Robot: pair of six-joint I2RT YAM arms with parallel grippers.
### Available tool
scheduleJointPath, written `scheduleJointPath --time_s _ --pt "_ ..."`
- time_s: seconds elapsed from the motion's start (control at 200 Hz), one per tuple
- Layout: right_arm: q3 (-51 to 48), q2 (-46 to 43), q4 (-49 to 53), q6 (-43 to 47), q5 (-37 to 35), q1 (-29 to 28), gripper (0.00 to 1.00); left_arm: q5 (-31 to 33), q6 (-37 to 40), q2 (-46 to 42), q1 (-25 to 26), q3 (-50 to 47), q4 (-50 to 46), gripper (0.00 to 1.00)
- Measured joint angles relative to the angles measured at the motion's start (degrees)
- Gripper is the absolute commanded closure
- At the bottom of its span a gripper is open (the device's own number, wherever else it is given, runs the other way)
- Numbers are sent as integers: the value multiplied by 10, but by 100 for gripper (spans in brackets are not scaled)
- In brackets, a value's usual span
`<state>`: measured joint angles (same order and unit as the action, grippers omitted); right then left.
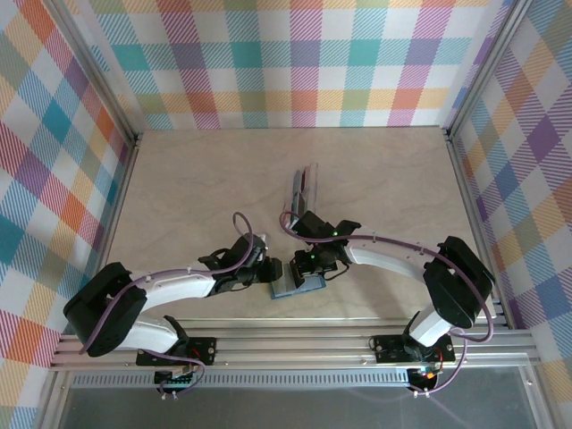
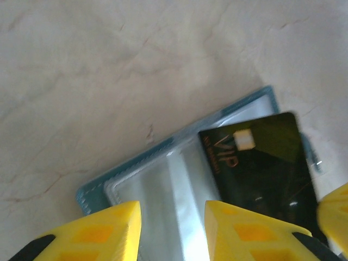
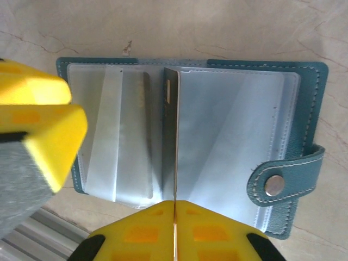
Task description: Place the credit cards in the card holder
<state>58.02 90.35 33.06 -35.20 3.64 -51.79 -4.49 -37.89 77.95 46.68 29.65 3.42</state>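
Note:
The teal card holder (image 3: 304, 98) lies open on the table, its clear plastic sleeves facing up and its snap strap (image 3: 277, 184) at the right. My right gripper (image 3: 175, 204) is shut on a black credit card (image 2: 261, 168) with gold VIP lettering. The card stands on edge with its far end down among the middle sleeves. My left gripper (image 2: 173, 209) is open, its yellow fingers (image 2: 109, 231) set over the holder's clear sleeves, one on each side of a sleeve. In the top view both grippers (image 1: 273, 271) (image 1: 313, 265) meet over the holder (image 1: 299, 287) near the front edge.
A small stack of other credit cards (image 1: 304, 186) lies mid-table, beyond the right gripper. Checked walls close in the table on three sides, and a metal rail (image 1: 295, 344) runs along the front edge just in front of the holder.

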Motion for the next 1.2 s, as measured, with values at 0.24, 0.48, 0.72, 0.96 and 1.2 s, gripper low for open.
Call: scheduleJointPath --time_s 0.24,0.48,0.72,0.96,1.2 --pt "0 10 -16 0 20 0 79 0 0 0 2 -26 12 65" --pt "0 23 -22 1 29 0 86 1 0 0 2 -29 17 65" --pt "0 26 -22 3 17 0 100 0 0 0 2 -28 16 65" --pt "-24 14 -39 -3 2 10 100 3 0 -36 2 -27 -7 65" --pt "-67 -13 -73 -36 -5 16 100 5 0 -22 4 -24 -7 72"
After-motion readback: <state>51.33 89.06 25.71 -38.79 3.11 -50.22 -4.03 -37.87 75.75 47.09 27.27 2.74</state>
